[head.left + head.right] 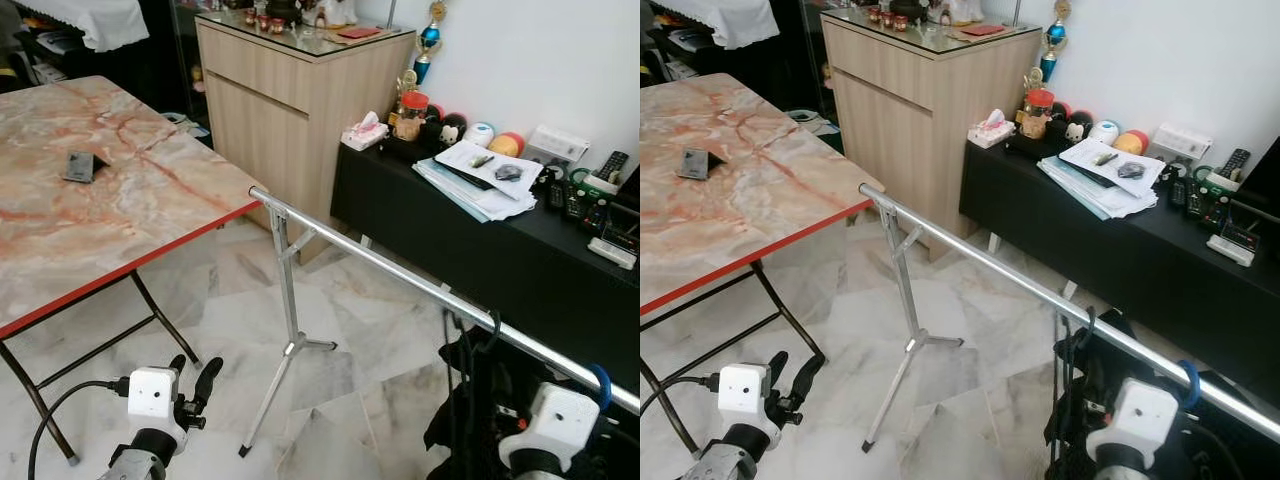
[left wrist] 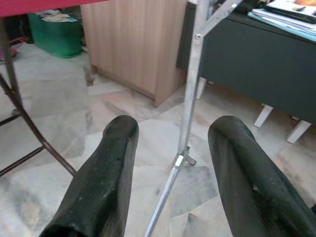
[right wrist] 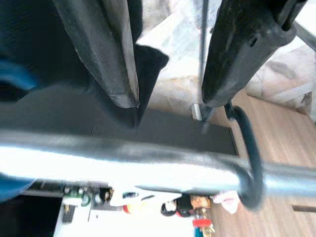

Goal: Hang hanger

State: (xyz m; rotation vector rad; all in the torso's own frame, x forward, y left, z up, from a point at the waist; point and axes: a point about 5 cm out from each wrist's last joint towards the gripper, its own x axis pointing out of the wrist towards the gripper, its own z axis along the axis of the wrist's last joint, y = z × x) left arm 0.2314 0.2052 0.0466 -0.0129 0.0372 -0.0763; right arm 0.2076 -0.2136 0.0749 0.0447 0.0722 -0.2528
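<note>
Right gripper (image 3: 168, 101) is hovering beside the rail (image 1: 400, 275), fingers apart, holding nothing; the black hanger hook (image 3: 249, 148) is sitting over the rail just beyond. Left gripper (image 1: 195, 385) is hanging open, far left.

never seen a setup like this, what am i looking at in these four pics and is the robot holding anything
This is a walking humanoid robot with two arms, each ending in a two-fingered black end effector. The two wide pictures come from cameras on its head, looking down. The other two come from cameras on its wrists, looking along the fingers.

The left end effector is open and holds nothing, low beside a marble-patterned folding table with a small dark object on it.

The right end effector is open too, just by a metal clothes rail. A black hanger hook already sits over the rail, with dark clothing hanging below.
</note>
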